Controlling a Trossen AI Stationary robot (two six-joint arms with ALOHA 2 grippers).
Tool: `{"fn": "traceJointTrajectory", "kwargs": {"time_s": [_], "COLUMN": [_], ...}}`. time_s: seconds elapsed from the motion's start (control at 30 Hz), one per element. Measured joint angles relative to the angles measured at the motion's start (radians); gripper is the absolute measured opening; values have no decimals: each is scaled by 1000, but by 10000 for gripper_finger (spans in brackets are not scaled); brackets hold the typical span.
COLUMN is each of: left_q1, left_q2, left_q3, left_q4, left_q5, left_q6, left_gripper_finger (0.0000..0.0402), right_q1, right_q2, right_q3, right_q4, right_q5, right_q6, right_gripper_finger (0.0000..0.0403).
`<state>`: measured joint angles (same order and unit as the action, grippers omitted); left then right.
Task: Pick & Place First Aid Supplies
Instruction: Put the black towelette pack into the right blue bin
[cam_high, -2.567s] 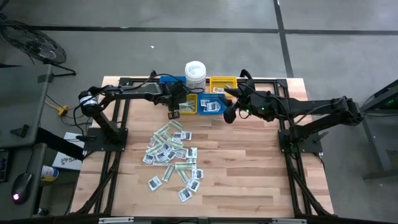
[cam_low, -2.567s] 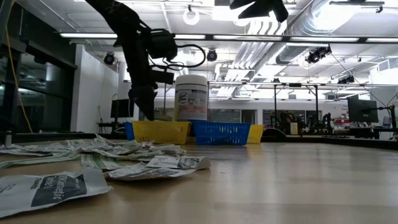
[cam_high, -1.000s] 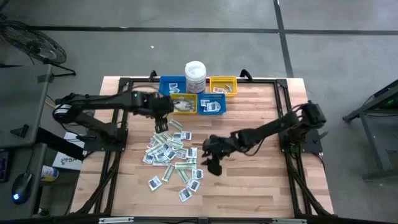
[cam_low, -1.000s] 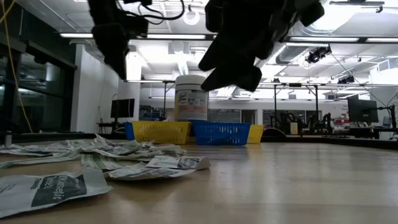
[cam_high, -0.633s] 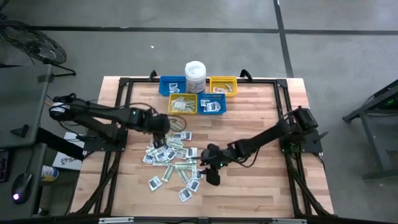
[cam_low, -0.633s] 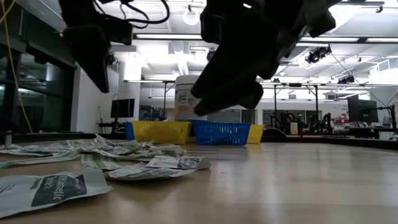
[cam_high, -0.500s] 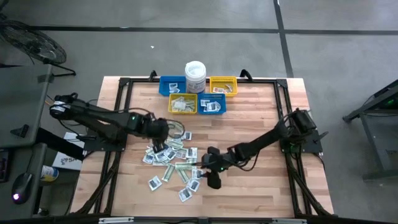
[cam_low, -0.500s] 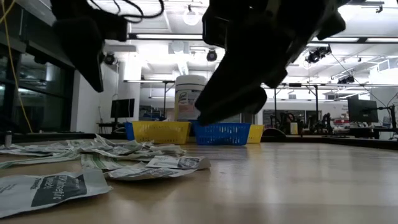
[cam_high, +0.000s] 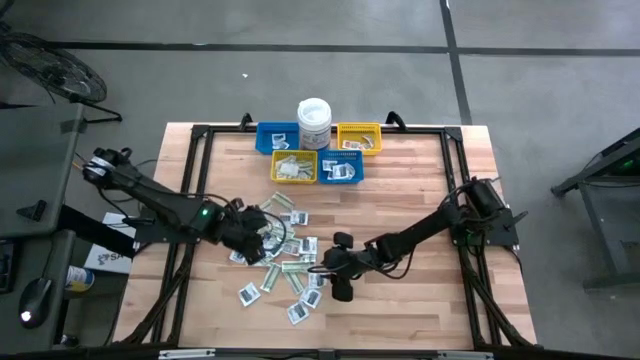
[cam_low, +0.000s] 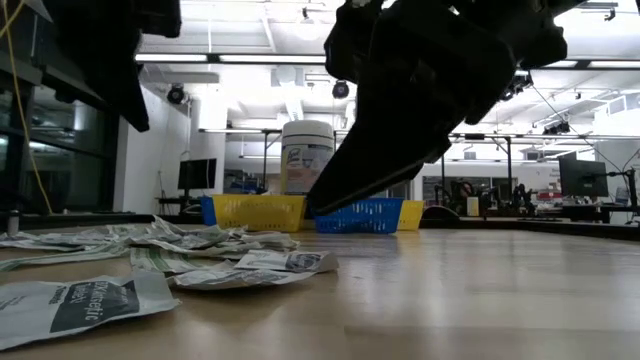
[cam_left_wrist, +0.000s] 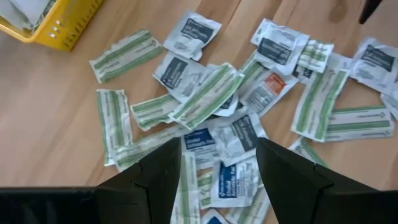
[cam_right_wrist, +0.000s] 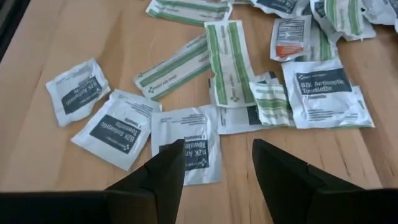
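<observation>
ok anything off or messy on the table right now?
Nothing damaged. The packets lie in a loose heap on the wooden table, many overlapping and askew, a few strays nearer the front edge. Both grippers hover over the heap, empty: the left gripper at its left side, the right gripper at its right. The bins stand in order.

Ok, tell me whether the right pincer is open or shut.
Open: the right pincer hovers over a white packet, its fingers apart, nothing between them.
</observation>
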<state>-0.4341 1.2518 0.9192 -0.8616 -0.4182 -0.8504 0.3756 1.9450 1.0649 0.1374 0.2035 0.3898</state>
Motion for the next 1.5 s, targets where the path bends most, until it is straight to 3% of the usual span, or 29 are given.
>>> {"fn": "traceJointTrajectory", "kwargs": {"time_s": [0.8, 1.03, 1.17, 1.5], "left_q1": [-38, -38, -38, -38], "left_q2": [0, 0, 0, 0], "left_q3": [1, 1, 1, 1], "left_q4": [-3, -5, -5, -5], "left_q5": [-62, -66, -69, -75], "left_q6": [-45, -40, -38, -19], "left_gripper_finger": [206, 206, 206, 206], "right_q1": [12, 41, 55, 62], "right_q2": [93, 131, 138, 139], "right_q3": [1, 4, 5, 5], "right_q4": [56, 81, 63, -18], "right_q5": [37, 76, 91, 83], "right_q6": [-24, 41, 52, 84], "right_gripper_finger": [181, 179, 157, 57]}}
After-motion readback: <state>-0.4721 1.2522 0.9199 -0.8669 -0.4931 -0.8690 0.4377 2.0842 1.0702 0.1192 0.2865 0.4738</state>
